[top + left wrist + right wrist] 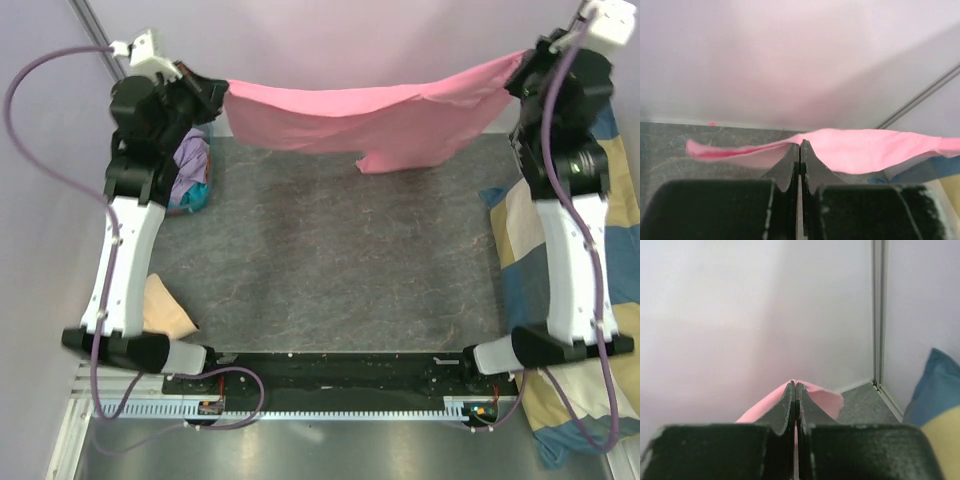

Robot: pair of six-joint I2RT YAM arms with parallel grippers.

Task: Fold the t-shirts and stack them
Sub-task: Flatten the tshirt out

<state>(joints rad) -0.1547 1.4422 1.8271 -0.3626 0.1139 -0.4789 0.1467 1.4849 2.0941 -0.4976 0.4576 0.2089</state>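
The bright pink t-shirt hangs stretched in the air between my two grippers, above the far edge of the dark table. My left gripper is shut on its left end; the left wrist view shows the jaws pinching pink cloth. My right gripper is shut on its right end; the right wrist view shows the jaws closed on pink cloth. A pile of lavender and teal shirts lies at the table's far left. A beige shirt lies by the left arm.
The blue-and-cream checked cushion lies along the table's right side, under the right arm. Pale walls stand close behind the shirt. The arm bases and a black rail sit at the near edge.
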